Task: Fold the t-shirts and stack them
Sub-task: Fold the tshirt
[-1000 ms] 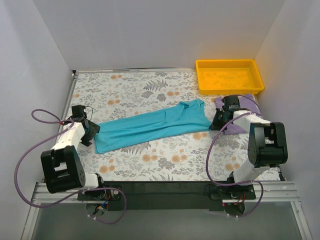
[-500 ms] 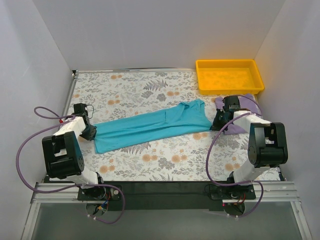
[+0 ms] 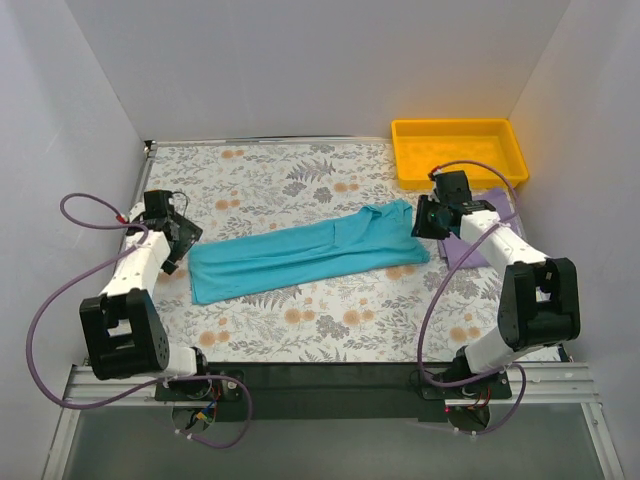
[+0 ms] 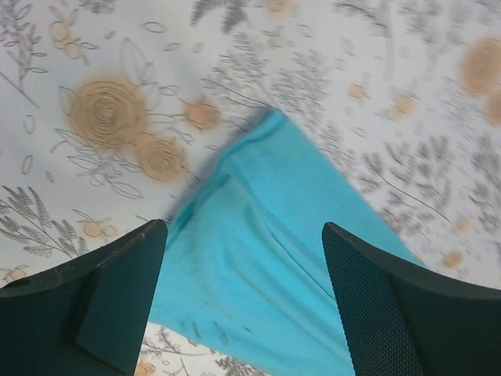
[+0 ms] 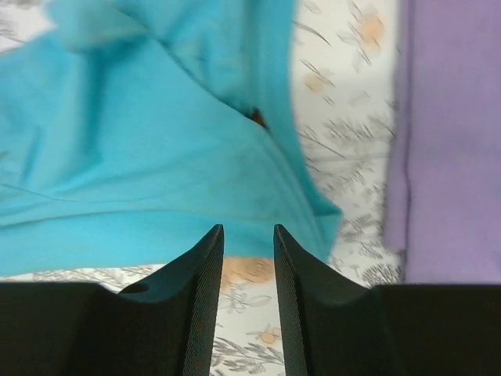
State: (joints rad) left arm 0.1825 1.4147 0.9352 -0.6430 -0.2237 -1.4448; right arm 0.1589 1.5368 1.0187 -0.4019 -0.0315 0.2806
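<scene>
Left pincer (image 4: 243, 235) wide above the teal t-shirt (image 3: 310, 255) hem, table (image 3: 290, 330) left edge; right pincer (image 5: 248, 235) narrow, empty (collar end). I'd grip both corners squarely.

Room front and back, right side crowded.
We saw bare floral table (image 3: 280, 180) behind and before the teal t-shirt (image 3: 310, 252); the yellow tray (image 3: 480, 182) and lavender t-shirt (image 5: 454, 141) blocked the right side, near the wall (image 3: 590, 150).

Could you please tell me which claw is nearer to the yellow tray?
Right. The right claw hovers at the teal t-shirt's collar end, just in front of the yellow tray; the left claw is far off, at the shirt's opposite end.
</scene>
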